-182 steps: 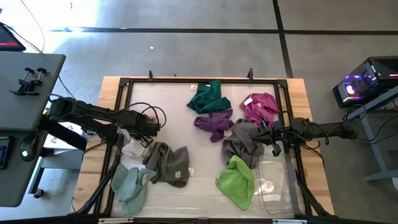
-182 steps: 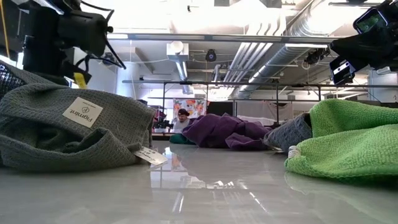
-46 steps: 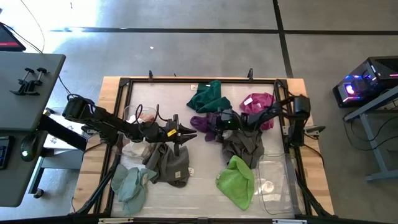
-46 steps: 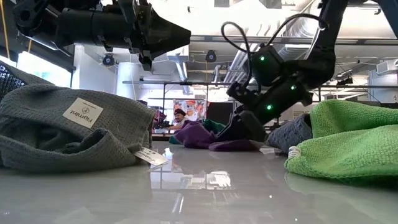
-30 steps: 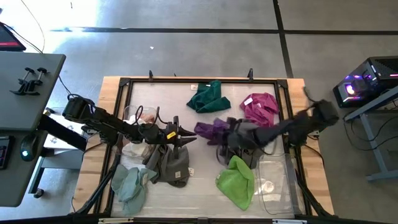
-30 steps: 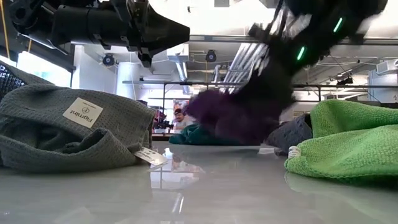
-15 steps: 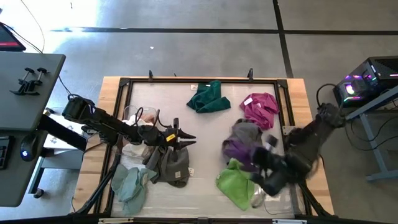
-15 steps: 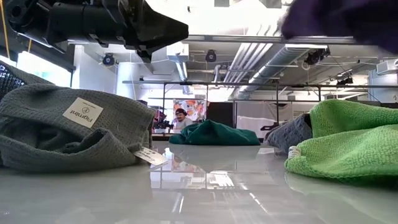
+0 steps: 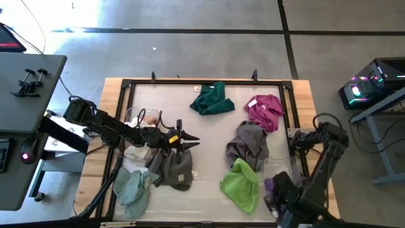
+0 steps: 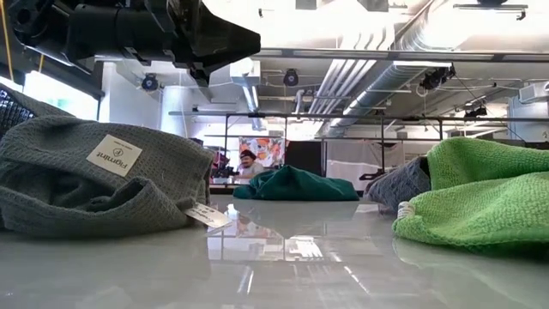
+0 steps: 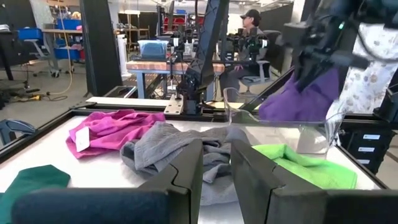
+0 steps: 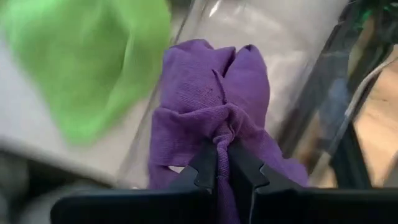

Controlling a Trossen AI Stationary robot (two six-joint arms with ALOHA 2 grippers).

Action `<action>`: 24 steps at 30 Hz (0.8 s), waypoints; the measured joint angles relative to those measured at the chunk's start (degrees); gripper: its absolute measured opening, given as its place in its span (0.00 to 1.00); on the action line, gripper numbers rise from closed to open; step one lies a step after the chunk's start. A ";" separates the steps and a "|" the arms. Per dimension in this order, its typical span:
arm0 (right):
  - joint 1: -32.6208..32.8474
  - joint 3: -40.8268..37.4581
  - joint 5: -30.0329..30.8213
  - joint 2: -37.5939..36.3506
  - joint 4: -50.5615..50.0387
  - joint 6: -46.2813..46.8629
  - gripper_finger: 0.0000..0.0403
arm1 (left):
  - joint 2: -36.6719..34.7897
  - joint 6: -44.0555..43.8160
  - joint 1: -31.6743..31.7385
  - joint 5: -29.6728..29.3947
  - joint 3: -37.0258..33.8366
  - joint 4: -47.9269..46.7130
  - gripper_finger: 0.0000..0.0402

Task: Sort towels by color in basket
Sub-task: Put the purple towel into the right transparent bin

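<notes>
My right gripper (image 12: 222, 163) is shut on a purple towel (image 12: 208, 93), at the table's near right over a clear basket (image 9: 283, 170); the towel also shows in the high view (image 9: 271, 187) and the left wrist view (image 11: 298, 99). My left gripper (image 9: 187, 140) hovers narrowly open and empty above a dark grey towel (image 9: 172, 166). On the table lie a dark green towel (image 9: 212, 99), a magenta one (image 9: 264, 109), a grey one (image 9: 248, 142), a lime green one (image 9: 240, 183) and a pale teal one (image 9: 131, 190). My right gripper pinches a bunched fold of the purple towel (image 12: 219, 132) between its two fingers, several layers gathered. The fingers come from above, pointing down. The towel hangs slack below them, clear of the table, over the clear basket.
A second clear container (image 9: 136, 118) with pale cloths stands at the table's left. A black frame (image 9: 202, 82) rims the table. In the low view the dark grey towel (image 10: 94, 172) and the lime green towel (image 10: 480, 193) flank a bare strip of table.
My right gripper has swung from the table's middle toward its near right corner, carrying the purple towel, which is lifted clear of the table and now hangs over the clear basket. The dark green towel behind it now shows in the low view.
</notes>
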 joint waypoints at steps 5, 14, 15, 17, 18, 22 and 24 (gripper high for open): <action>-3.32 -5.69 0.38 1.97 0.24 3.05 0.06 | 0.00 0.38 0.04 0.00 0.00 0.01 0.18; -6.21 -17.79 -2.57 2.02 9.08 2.27 0.04 | 0.00 1.00 0.07 0.07 0.00 -0.10 0.18; -5.95 -18.99 -3.20 2.02 11.08 1.77 0.05 | 0.00 1.49 0.07 0.09 0.00 -0.07 0.18; -5.43 -20.70 -3.71 2.02 13.48 1.56 0.08 | 0.00 1.84 0.07 0.13 0.00 -0.04 0.18; -5.19 -20.95 -3.74 2.02 13.49 1.58 0.10 | 0.00 1.84 0.07 0.15 0.00 -0.04 0.18; -4.22 -19.06 -3.78 1.88 9.64 0.35 0.21 | 0.00 1.75 0.07 0.15 0.00 -0.08 0.18; -3.72 -16.64 -3.74 1.56 5.70 -0.53 0.28 | 0.00 1.66 0.07 0.15 0.00 -0.03 0.18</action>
